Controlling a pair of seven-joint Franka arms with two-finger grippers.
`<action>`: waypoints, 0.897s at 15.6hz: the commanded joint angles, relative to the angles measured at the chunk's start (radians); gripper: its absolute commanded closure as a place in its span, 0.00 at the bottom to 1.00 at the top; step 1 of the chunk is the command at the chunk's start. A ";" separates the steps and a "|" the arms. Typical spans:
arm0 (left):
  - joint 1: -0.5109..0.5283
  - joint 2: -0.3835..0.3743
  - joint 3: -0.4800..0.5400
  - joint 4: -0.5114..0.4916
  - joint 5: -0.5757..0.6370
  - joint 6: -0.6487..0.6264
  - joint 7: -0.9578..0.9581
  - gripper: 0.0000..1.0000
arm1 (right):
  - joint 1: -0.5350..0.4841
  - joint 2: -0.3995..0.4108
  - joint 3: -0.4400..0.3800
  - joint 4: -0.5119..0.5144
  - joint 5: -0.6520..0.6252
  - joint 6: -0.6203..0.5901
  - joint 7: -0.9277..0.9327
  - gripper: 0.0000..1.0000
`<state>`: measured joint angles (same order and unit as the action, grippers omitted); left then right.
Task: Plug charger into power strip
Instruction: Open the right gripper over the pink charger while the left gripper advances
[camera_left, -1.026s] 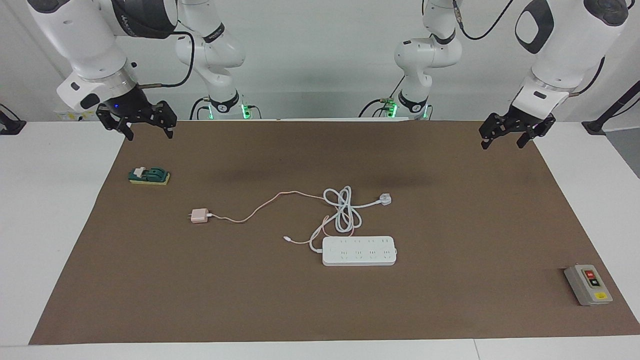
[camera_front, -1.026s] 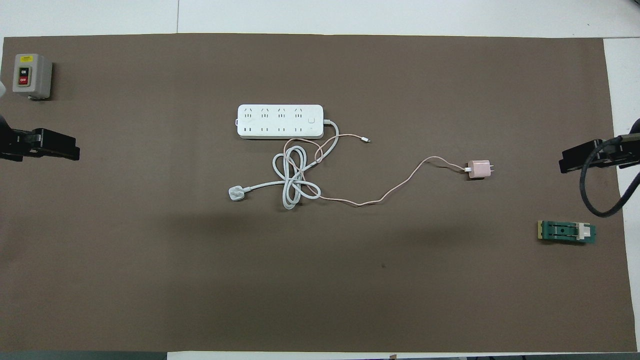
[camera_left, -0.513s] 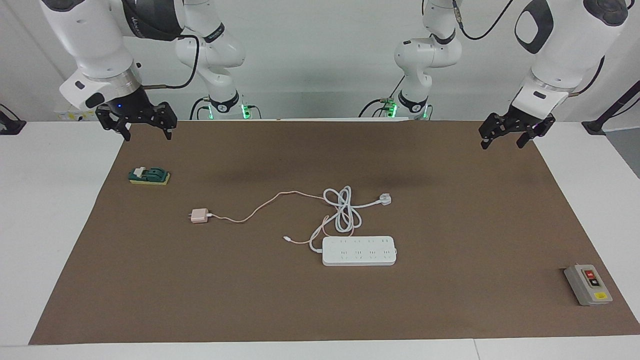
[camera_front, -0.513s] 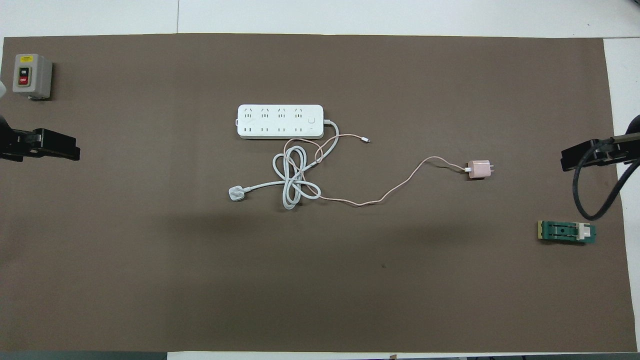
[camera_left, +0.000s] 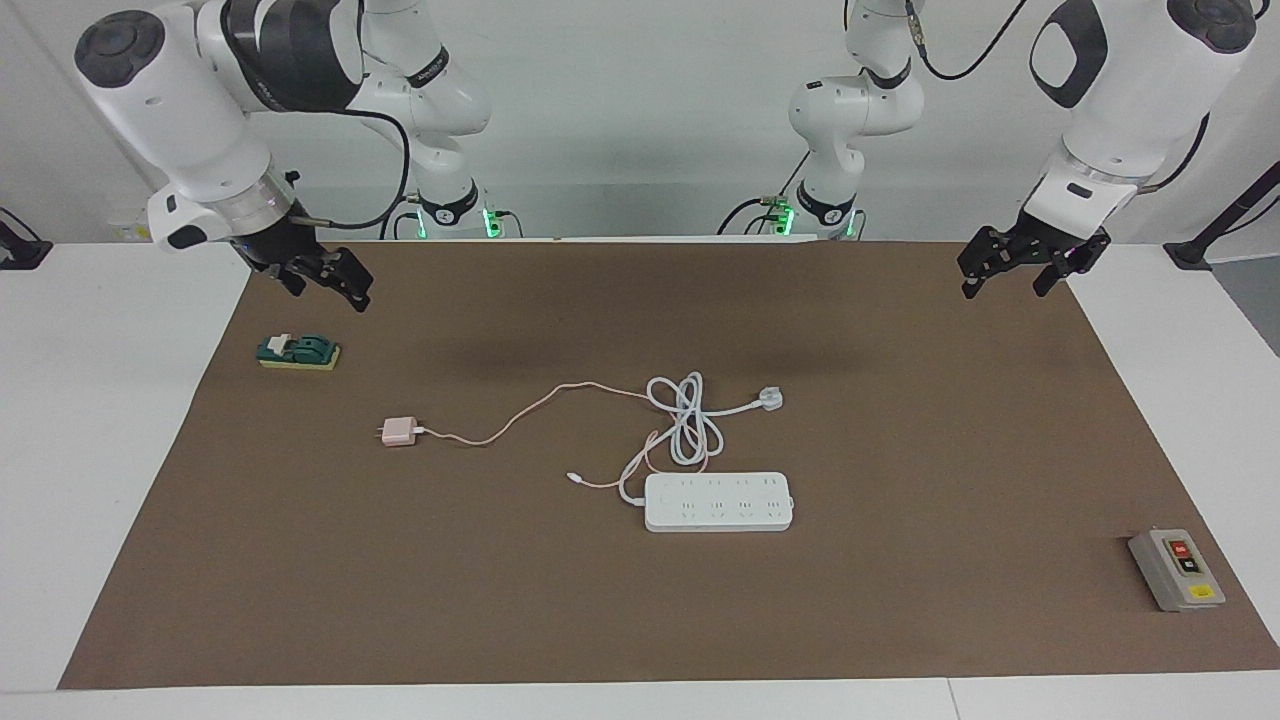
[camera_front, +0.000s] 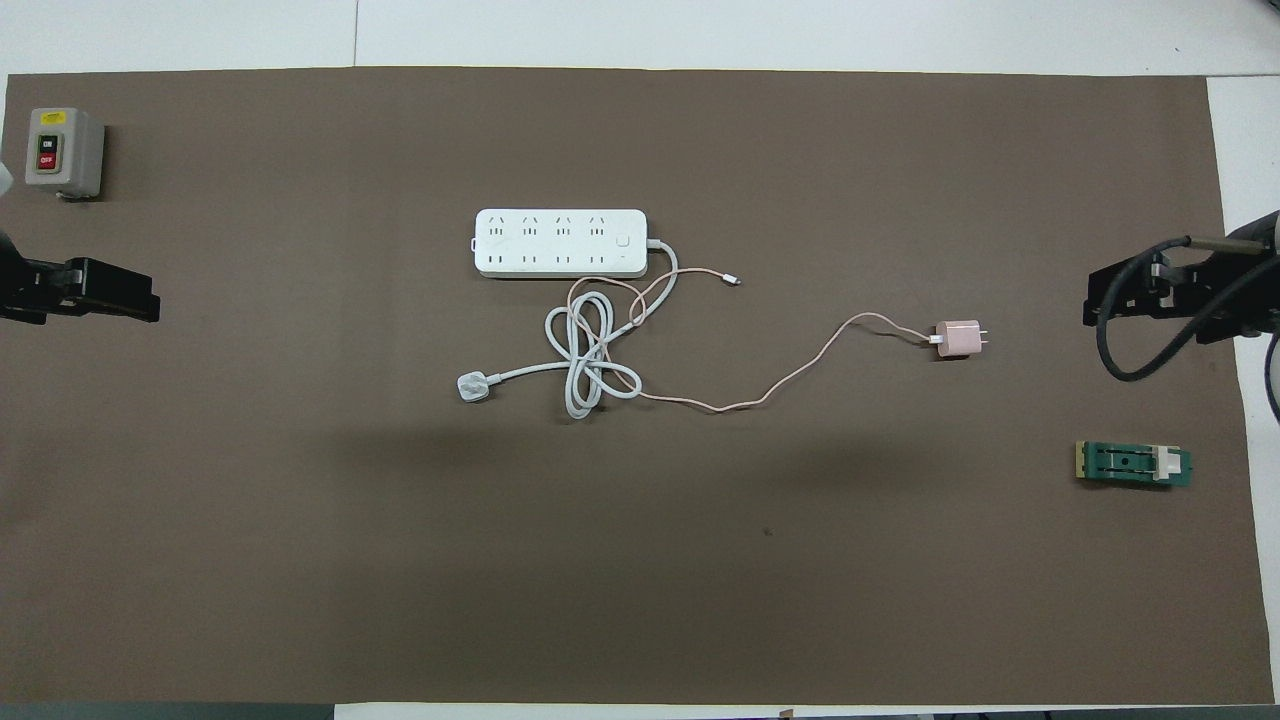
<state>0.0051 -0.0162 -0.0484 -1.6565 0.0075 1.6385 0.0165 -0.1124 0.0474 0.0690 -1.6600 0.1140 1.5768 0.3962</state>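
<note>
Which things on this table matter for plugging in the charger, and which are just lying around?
For the job:
- charger
- power strip

Lying about:
- grey switch box
- green block

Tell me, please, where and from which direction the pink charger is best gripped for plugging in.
Probably by the cube body of the charger, from above, fingers on its two flat sides. It lies flat, prongs pointing toward the right arm's end and cable leaving the other end, so those stay free. The open right gripper is the closer one.
</note>
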 joint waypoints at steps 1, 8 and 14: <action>-0.002 -0.021 0.007 -0.025 -0.008 0.003 -0.003 0.00 | -0.048 0.078 0.003 -0.003 0.142 0.028 0.174 0.00; -0.007 -0.024 0.004 -0.028 -0.009 0.017 0.003 0.00 | -0.099 0.177 -0.006 -0.041 0.363 0.096 0.501 0.00; 0.026 -0.004 0.007 -0.106 -0.309 0.014 0.007 0.00 | -0.184 0.271 -0.006 -0.095 0.457 0.068 0.579 0.00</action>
<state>0.0097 -0.0150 -0.0458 -1.7190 -0.1966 1.6373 0.0169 -0.2778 0.2805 0.0555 -1.7392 0.5421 1.6525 0.9526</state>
